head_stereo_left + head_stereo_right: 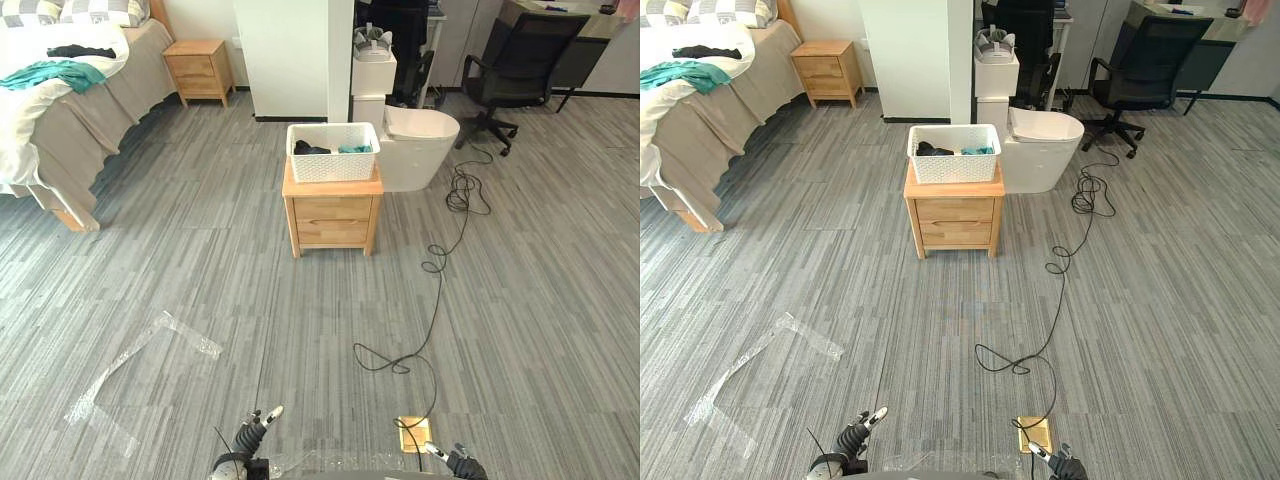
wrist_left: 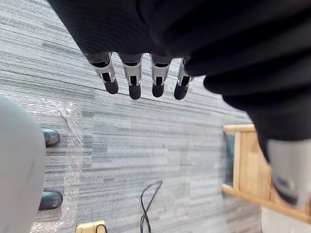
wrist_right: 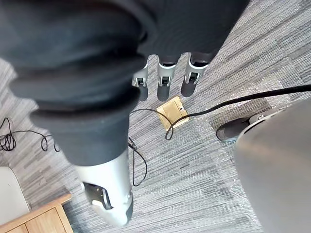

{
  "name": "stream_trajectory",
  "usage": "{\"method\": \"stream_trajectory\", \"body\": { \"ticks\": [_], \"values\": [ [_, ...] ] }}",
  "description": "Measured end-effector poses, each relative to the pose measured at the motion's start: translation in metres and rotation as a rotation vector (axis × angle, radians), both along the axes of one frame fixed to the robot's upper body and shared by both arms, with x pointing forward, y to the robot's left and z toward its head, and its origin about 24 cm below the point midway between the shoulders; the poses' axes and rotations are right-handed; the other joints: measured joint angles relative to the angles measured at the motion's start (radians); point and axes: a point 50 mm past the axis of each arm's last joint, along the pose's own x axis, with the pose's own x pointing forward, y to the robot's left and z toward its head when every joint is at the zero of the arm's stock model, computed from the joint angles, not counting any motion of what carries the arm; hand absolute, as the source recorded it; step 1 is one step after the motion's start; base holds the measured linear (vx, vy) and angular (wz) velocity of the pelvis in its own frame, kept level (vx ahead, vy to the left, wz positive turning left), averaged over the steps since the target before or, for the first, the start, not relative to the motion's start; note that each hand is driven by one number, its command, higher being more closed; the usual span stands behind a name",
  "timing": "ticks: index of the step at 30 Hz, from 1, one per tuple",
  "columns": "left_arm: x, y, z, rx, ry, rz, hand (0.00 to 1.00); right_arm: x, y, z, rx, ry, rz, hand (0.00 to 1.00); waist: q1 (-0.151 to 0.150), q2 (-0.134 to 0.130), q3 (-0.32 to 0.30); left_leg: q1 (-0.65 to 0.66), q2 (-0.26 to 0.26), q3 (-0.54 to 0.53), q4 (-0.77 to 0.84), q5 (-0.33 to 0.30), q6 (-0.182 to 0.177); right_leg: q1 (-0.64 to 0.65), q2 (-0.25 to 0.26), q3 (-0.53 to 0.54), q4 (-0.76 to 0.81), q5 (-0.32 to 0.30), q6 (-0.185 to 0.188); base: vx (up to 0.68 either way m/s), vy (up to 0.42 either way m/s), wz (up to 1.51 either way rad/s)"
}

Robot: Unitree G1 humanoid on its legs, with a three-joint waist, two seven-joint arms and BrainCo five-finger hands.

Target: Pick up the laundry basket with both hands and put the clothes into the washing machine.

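Basket (image 1: 333, 166) lift not begun: L hand (image 1: 251, 434) & R hand (image 1: 462, 463) hang low, fingers (image 2: 133, 80) straight, holding nothing, as the stand (image 1: 332, 218) is well ahead. Basket w/ clothes (image 1: 310, 149) sits atop it, raised for a two-hand grab.

Both eye views look from high up, down and forward across the floor to the nightstand (image 1: 332, 212), which stands well ahead with the basket (image 1: 333, 151) on top. They share nearly the whole scene; the nightstand sits slightly further left in the right eye view. The left wrist view looks from very close along the left hand (image 2: 133, 77) down at the floor and catches part of the nightstand. The right wrist view looks likewise past the right hand (image 3: 165, 80) and catches a nightstand corner. A floor plate (image 3: 172, 112), well short of the nightstand, shows in all four.
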Motion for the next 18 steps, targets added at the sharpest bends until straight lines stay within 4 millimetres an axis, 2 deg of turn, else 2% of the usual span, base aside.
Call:
{"method": "stream_trajectory", "body": {
  "ticks": [18],
  "values": [
    [-0.0035,0.0028,-0.0025,-0.033,0.029,0.049,0.00,-0.0001,0.0034,-0.0021,0.007,0.038,0.133,0.00,-0.001,-0.014,0.011,0.001,-0.016,-0.012,-0.009,0.005,0.002,0.004,-0.016,-0.017,-0.004,-0.002,0.002,-0.03,0.000,0.02]
  ]
}}
